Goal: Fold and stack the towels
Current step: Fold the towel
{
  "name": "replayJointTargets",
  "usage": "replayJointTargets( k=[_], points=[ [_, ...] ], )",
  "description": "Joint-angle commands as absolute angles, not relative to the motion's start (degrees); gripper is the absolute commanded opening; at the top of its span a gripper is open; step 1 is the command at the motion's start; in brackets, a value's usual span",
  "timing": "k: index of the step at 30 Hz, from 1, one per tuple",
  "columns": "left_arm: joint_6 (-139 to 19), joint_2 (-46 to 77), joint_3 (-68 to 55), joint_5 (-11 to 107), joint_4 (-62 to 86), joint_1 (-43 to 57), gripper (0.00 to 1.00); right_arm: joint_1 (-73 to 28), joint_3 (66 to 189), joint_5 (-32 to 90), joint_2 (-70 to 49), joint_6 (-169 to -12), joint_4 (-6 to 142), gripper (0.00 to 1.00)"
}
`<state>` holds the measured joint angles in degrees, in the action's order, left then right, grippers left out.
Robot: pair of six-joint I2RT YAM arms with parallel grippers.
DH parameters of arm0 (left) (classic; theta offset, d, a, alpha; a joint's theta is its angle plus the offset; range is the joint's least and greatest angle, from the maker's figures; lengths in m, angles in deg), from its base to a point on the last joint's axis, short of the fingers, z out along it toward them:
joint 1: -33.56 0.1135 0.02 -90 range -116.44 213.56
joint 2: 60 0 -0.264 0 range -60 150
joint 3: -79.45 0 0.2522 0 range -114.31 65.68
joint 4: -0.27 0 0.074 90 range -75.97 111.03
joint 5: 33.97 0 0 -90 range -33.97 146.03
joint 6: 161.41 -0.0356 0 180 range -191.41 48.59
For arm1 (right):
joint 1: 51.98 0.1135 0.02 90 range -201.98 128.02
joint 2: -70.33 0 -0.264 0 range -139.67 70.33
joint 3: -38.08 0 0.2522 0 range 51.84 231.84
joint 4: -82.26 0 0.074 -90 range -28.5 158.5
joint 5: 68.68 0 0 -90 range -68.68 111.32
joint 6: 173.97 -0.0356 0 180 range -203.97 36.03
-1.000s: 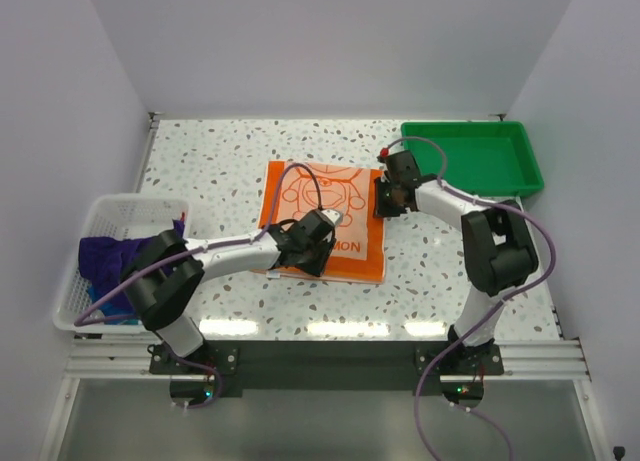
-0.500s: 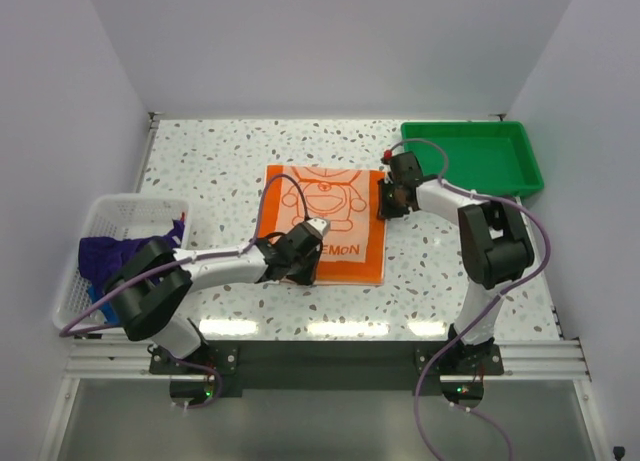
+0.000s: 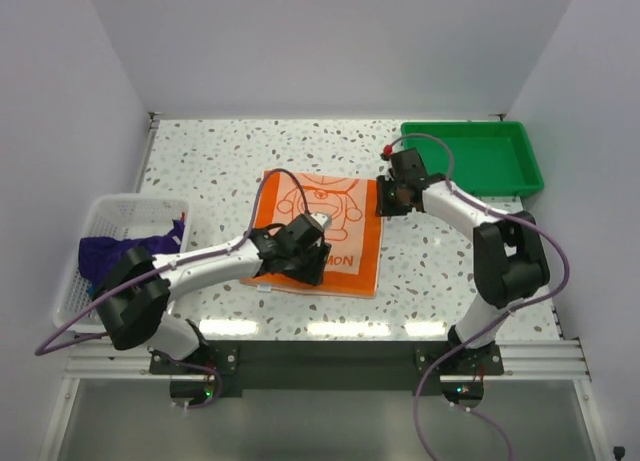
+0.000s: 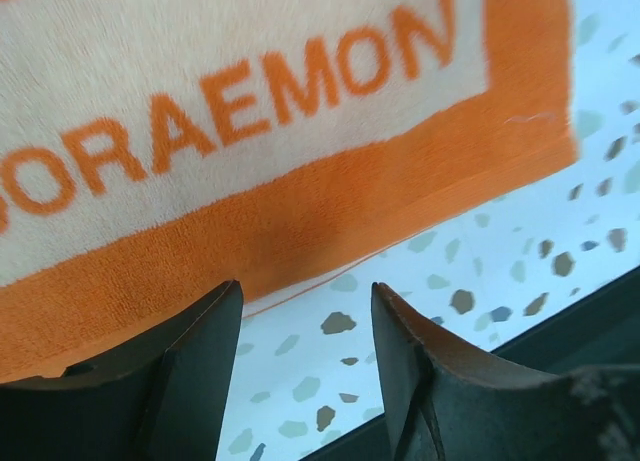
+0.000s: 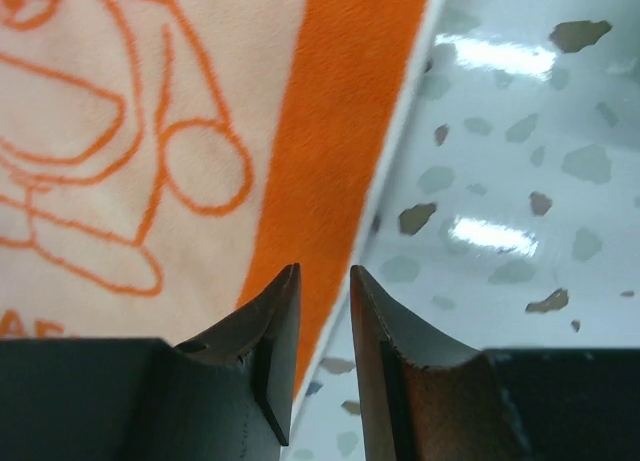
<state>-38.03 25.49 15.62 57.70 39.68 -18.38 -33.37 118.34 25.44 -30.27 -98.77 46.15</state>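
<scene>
An orange-and-white towel (image 3: 322,216) with a cartoon cat outline lies flat mid-table, slightly skewed. My left gripper (image 3: 305,264) hovers at its near edge. In the left wrist view the fingers (image 4: 200,371) stand apart around the gripper's centre (image 4: 305,301), with only speckled table between them and the lettered towel border (image 4: 300,201) just beyond. My right gripper (image 3: 386,203) is at the towel's right edge. There the right gripper (image 5: 323,276) shows a narrow gap with nothing pinched, above the orange border (image 5: 340,111). A dark purple towel (image 3: 108,254) is bunched in the basket.
A white mesh basket (image 3: 125,213) stands at the left edge of the table. A green plastic tray (image 3: 475,159) sits at the back right, just behind my right arm. The table's dark front rail (image 4: 560,321) runs close below the left gripper.
The towel has been shifted and now lies slightly rotated, its near edge drawn toward the front left. The left jaws closed, then spread again; the right jaws have parted a little.
</scene>
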Motion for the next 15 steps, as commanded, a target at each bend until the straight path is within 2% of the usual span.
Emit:
replayJointTargets(
  k=[1, 4, 7, 11, 15],
  points=[
    [-37.22, 21.39, 8.83, 61.11, 43.38, -18.56, 0.60, -28.70, 116.53, 25.45, -22.76, -100.75, 42.22, 0.31],
    [-37.40, 20.69, 6.89, 63.66, 44.96, -16.63, 0.60, -23.78, 113.72, 24.13, -19.33, -103.38, 40.29, 0.31],
    [-37.84, 20.68, 8.81, 62.36, 44.35, -10.58, 0.57, -19.82, 110.21, 25.10, -16.78, -105.15, 40.72, 0.31],
    [-39.94, 22.00, 11.37, 62.79, 40.58, -4.16, 0.56, -14.21, 108.62, 25.01, -17.30, -103.83, 39.58, 0.31],
    [-40.92, 26.82, 11.72, 63.94, 38.55, -2.22, 0.56, -11.21, 108.44, 23.25, -18.44, -103.65, 38.44, 0.32]
  ],
)
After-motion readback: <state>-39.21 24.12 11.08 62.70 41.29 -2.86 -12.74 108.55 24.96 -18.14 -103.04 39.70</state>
